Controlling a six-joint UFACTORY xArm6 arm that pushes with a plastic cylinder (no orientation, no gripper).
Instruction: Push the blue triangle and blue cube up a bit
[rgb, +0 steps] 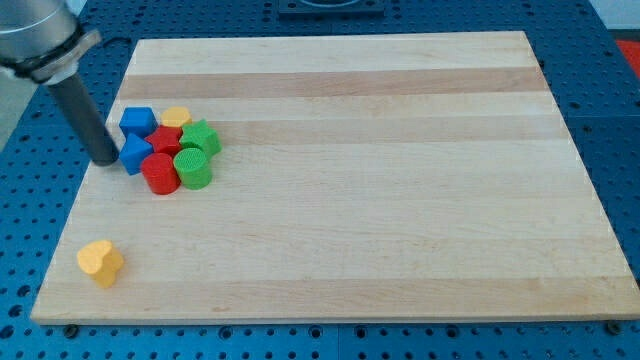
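You see a straight, dark grey cylindrical rod with a matte surface. Its upper part widens into a lighter grey, rounded metallic housing. My tip (104, 160) ends blunt.

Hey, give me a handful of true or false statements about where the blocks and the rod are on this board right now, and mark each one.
1. My tip sits just left of the blue triangle. True.
2. The blue cube lies alone at the view's bottom. False: it is in the cluster at upper left, above the blue triangle.
3. A yellow heart block lies apart, near the bottom left. True.
4. The green cylinder is on the board's right half. False: it is in the left cluster, beside the red cylinder.
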